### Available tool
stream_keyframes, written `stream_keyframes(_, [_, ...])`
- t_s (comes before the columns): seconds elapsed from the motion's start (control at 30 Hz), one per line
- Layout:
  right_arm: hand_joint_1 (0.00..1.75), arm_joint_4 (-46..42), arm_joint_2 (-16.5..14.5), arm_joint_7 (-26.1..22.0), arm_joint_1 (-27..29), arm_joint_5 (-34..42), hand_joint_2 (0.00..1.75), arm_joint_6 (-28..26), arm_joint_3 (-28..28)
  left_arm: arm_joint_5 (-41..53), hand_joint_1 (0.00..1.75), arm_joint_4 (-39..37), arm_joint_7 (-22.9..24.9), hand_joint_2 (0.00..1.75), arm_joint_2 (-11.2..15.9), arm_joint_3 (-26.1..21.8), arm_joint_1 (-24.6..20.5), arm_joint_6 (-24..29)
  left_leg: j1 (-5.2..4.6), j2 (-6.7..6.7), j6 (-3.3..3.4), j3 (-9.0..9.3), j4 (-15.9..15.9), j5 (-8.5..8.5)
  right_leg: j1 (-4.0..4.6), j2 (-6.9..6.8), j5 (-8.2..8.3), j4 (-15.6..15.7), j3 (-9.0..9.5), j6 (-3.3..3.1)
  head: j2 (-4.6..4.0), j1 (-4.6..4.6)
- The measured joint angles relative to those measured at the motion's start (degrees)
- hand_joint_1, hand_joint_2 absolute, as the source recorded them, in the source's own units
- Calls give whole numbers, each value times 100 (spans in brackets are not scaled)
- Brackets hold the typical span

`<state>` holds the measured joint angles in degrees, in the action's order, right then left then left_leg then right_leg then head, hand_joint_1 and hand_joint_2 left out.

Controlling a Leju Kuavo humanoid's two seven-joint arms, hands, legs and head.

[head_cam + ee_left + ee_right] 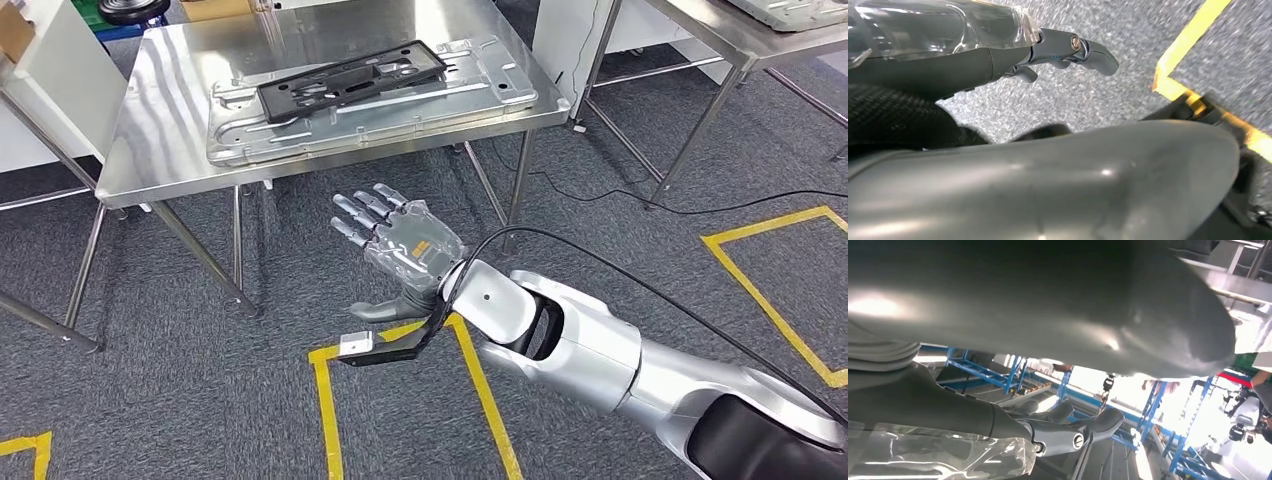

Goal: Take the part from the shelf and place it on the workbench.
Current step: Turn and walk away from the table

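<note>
1. Grey carpet floor (200,400) w/ yellow tape lines (325,410); a steel workbench (160,130) stands ahead of you, and a second steel table (740,40) sits at the far right.
2. On the bench lies a large flat metal panel (480,85), shallow like a tray. The black part (350,80) rests on top of it.
3. Part is a long flat frame. Its long axis runs left-right along the panel, w/ the right end angled slightly away from you.
4. Your right hand (400,245) hangs over the floor in front of the bench, above table level. Its fingers are spread, the thumb is out and it holds nothing.
5. Left hand (998,60), seen in the left wrist view, is over the carpet near the tape. It is fully open.
</note>
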<state>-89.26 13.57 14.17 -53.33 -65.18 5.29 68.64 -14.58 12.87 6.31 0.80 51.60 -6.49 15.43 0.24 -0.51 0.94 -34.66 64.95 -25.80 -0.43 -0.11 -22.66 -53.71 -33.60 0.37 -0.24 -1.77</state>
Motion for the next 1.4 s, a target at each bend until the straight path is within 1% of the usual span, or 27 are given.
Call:
stream_keyframes(0.07, [0, 9, -10, 3, -1, 13, 0, -19, -22, 0, 0, 0, 3, 0, 3, 0, 28, 0, -30, -6, 79, 555, -851, 15, 15, 10, 94, -2, -90, 43, 0, 2])
stream_keyframes(0.1, [0, 12, -14, -3, -2, 19, 0, -31, -33, 0, 0, 0, 4, 0, 4, 0, 41, 0, -49, -11, 111, 691, -1103, -24, 18, 10, 145, 0, -129, 73, 0, 3])
stream_keyframes(0.13, [0, 17, -16, -9, -2, 25, 0, -42, -41, -1, 0, 0, 5, 0, 5, 0, 49, 1, -65, -15, 136, 722, -1224, -36, 19, 9, 200, 4, -166, 108, 0, 4])
stream_keyframes(0.2, [0, 33, -19, -20, 2, 31, 0, -53, -46, -5, 0, 0, 5, 0, -2, -1, 49, 2, -47, -13, 186, 631, -1251, 53, 11, 9, 209, -30, -256, 180, 0, 4])
stream_keyframes(0.23, [0, 40, -20, -21, 4, 31, 0, -55, -48, -11, 0, 0, 5, 0, -7, -1, 47, 2, -33, -7, 214, 580, -1259, 114, 7, 11, 69, -153, -321, 213, 0, 7])
stream_keyframes(0.27, [0, 48, -20, -21, 5, 31, 0, -56, -50, -17, 0, 0, 4, 0, -13, -2, 44, 2, -19, 3, 244, 528, -1271, 176, 1, 13, -174, -390, -409, 243, 0, 11])
stream_keyframes(0.33, [0, 61, -20, -21, 12, 28, 0, -57, -51, -29, 0, 0, 3, 0, -19, -2, 41, 2, -25, 20, 281, 413, -1265, 283, -17, 14, -759, -1162, -613, 292, 0, 19])
stream_keyframes(0.37, [0, 70, -19, -20, 19, 22, 0, -56, -51, -36, 0, 0, 3, 0, -21, -2, 40, 2, -27, 27, 290, 348, -1259, 336, -23, 14, -919, -1535, -680, 311, 0, 20])
stream_keyframes(0.4, [0, 79, -19, -19, 26, 9, 0, -56, -51, -46, 0, 0, 4, 0, -22, -2, 38, 4, -26, 32, 285, 274, -1249, 392, -29, 14, -938, -1777, -682, 328, 0, 20])
stream_keyframes(0.43, [0, 85, -19, -17, 29, -10, 0, -56, -51, -56, 0, 0, 9, 0, -24, -2, 34, 7, -22, 32, 276, 195, -1235, 442, -38, 14, -827, -1823, -592, 341, 0, 20])
stream_keyframes(0.47, [0, 90, -20, -14, 30, -36, 0, -57, -51, -67, 0, 0, 20, 0, -25, -2, 29, 10, -17, 30, 259, 114, -1220, 490, -51, 14, -658, -1678, -409, 351, 0, 20])
stream_keyframes(0.53, [0, 93, -36, 1, 22, -101, 0, -60, -52, -85, 0, 0, 49, 0, -28, -3, 14, 16, -17, -4, 203, -29, -1168, 572, -78, 93, -500, -930, 220, 352, 0, 21])
stream_keyframes(0.6, [0, 97, -60, 17, 18, -175, 0, -67, -69, -93, 0, 0, 63, 0, -28, -3, -2, 19, -33, -51, 130, -133, -1106, 665, -82, 205, -638, -207, 724, 291, 0, 14])
stream_keyframes(0.63, [0, 102, -70, 21, 21, -202, 0, -69, -76, -93, 0, 0, 66, 0, -28, -4, -5, 20, -36, -75, 94, -173, -1100, 720, -66, 229, -692, -32, 823, 247, 0, 10])
stream_keyframes(0.7, [0, 115, -78, 21, 34, -220, 0, -71, -82, -91, 0, 0, 75, 0, -28, -3, -3, 23, -16, -111, 24, -240, -1098, 792, -63, 144, -648, 3, 764, 136, 0, 6])
stream_keyframes(0.73, [0, 120, -83, 22, 38, -225, 0, -70, -82, -89, 0, 0, 80, 0, -30, -3, -3, 25, -2, -105, -9, -297, -1016, 710, -64, 92, -607, 0, 730, 84, 0, 0])
stream_keyframes(0.8, [0, 125, -95, 34, 43, -243, 0, -70, -85, -85, 0, 0, 100, 0, -34, -2, -9, 26, 22, -66, -68, -508, -471, 282, -71, -13, -522, 4, 654, 6, 0, -14])
stream_keyframes(0.87, [0, 125, -99, 62, 57, -264, 0, -67, -86, -84, 0, 0, 117, 0, -36, -2, -15, 26, 35, -53, -113, -762, 340, -140, -59, -102, -456, 1, 571, -21, 0, -20])
stream_keyframes(0.9, [0, 125, -99, 74, 68, -270, 0, -66, -85, -82, 0, 0, 122, 0, -36, -2, -17, 26, 37, -52, -126, -809, 592, -203, -54, -146, -429, -1, 533, -21, 0, -20])
stream_keyframes(0.93, [0, 125, -99, 82, 78, -275, 0, -62, -85, -76, 0, 0, 128, 0, -37, -2, -18, 26, 39, -48, -129, -753, 631, -162, -49, -184, -408, -2, 503, -17, 0, -20])
stream_keyframes(0.97, [0, 125, -99, 86, 84, -281, 0, -58, -86, -72, 0, 0, 137, 0, -36, -2, -18, 26, 39, -44, -120, -578, 433, -47, -46, -211, -391, -3, 481, -9, 0, -20])
stream_keyframes(1.03, [0, 125, -102, 90, 86, -286, 0, -52, -97, -63, 0, 0, 164, 0, -32, -2, -9, 26, 23, -24, -56, -15, -382, 190, -35, -248, -369, -4, 454, 15, 0, -20])
stream_keyframes(1.1, [0, 125, -107, 90, 87, -276, 0, -50, -110, -62, 0, 0, 181, 0, -24, -1, 10, 26, -11, -5, 15, 361, -1002, 264, -21, -271, -341, -6, 425, 61, 0, -18])
stream_keyframes(1.23, [0, 121, -109, 102, 95, -254, 0, -42, -125, -64, 0, 0, 192, 0, -23, 1, 17, 25, -15, 0, 103, 385, -1200, 262, -12, -233, -327, -33, 347, 171, 0, -16])
stream_keyframes(1.33, [0, 120, -114, 134, 117, -127, 0, -27, -158, -66, 0, 3, 205, 0, -30, 2, 18, 26, -35, -7, 100, 376, -1198, 257, -1, -128, -304, -16, 319, 3, 0, 2])
stream_keyframes(1.37, [0, 120, -116, 138, 136, -77, 0, -25, -168, -66, 0, 4, 209, 0, -31, 2, 19, 26, -40, -9, 108, 366, -1181, 254, -5, -127, -265, 11, 329, -21, 0, 4])
stream_keyframes(1.4, [0, 120, -118, 144, 158, -45, 0, -24, -178, -66, 0, 4, 214, 0, -32, 2, 19, 26, -45, -9, 117, 355, -1171, 255, -12, -126, -261, 6, 325, 34, 0, -1])
